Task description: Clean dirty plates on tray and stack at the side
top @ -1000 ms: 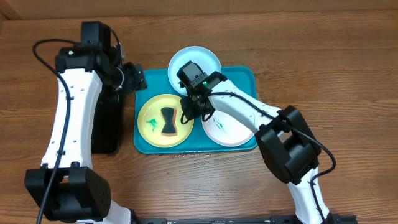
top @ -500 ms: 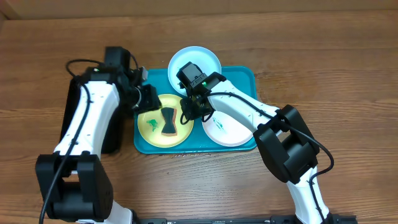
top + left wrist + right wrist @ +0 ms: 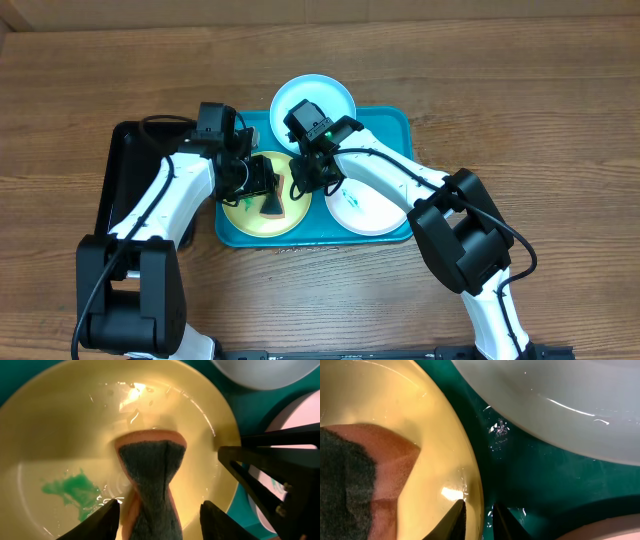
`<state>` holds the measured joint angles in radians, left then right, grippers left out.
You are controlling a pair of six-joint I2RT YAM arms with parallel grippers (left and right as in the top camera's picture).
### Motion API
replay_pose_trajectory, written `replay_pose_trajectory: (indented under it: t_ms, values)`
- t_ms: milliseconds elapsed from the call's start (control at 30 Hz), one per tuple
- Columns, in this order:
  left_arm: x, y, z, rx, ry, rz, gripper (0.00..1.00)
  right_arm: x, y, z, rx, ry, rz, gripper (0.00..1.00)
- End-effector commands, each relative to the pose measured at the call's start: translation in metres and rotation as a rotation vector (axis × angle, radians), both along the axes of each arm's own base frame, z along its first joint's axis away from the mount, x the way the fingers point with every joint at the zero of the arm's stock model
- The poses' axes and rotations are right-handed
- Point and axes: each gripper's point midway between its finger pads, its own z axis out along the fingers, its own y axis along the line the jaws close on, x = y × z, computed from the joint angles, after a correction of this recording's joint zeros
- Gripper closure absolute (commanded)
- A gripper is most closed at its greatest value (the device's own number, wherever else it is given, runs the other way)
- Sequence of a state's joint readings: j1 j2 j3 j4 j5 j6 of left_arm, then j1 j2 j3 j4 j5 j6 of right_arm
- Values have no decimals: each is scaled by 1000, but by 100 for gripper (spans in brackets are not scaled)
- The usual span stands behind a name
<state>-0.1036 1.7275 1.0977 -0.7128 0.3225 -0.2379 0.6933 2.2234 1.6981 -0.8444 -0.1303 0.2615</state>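
Note:
The teal tray [image 3: 392, 125] holds three plates. The yellow-green plate [image 3: 238, 208] lies at its left, with a green smear [image 3: 70, 491] and a dark grey and orange sponge [image 3: 272, 206] on it. The pale blue plate [image 3: 335, 95] sits at the tray's far edge and the white plate [image 3: 368, 212] at the right. My left gripper [image 3: 160, 516] is open, its fingers on either side of the sponge [image 3: 150, 475]; it also shows in the overhead view [image 3: 262, 182]. My right gripper [image 3: 478, 516] is slightly open astride the yellow-green plate's rim [image 3: 470, 480]; it also shows in the overhead view [image 3: 300, 186].
A narrow black tray [image 3: 122, 180] lies left of the teal tray, under my left arm. The white plate has a small green smear [image 3: 350, 200]. Bare wooden table [image 3: 520, 100] surrounds the trays.
My left arm has swung right from over the black tray to above the yellow-green plate and the sponge. My right gripper has stayed on the plate's rim.

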Motion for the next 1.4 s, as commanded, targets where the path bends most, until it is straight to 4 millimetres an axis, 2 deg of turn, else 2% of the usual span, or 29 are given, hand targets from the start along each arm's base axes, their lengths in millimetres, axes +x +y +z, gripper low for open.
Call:
replay_pose_trajectory:
  t_ms: [0,233,333,500,733,833,867,967,1100,1233,1367]
  values:
    - [-7,-5,-14,-15,46,21,48,7,4,4,17,-13,-4,80]
    - [-7,-19,-26,-4,51,-11,50,7,4,4,17,-13,-4,80]
    - [-7,-15,-35,31,70,11,50,6,4,4,17,-13,-4,80]
    - [-10,-8,-43,73,89,18,61,6,3,4,15,-10,-4,80]
    - [-16,14,-47,196,112,42,82,6,3,4,15,-10,-4,80]
    - [-19,39,-49,333,119,81,92,6,3,4,15,-10,-4,80]
    - [-20,48,-49,382,123,105,92,6,3,4,15,-10,-4,81]
    - [-22,70,-46,503,124,163,96,6,3,4,15,-10,-4,81]
    - [-17,88,-36,609,102,191,96,6,3,4,15,-10,-4,81]
    - [-4,94,-21,650,68,209,96,6,3,4,12,-12,-4,81]
    - [14,89,-5,623,24,230,96,6,3,4,13,-12,-4,81]
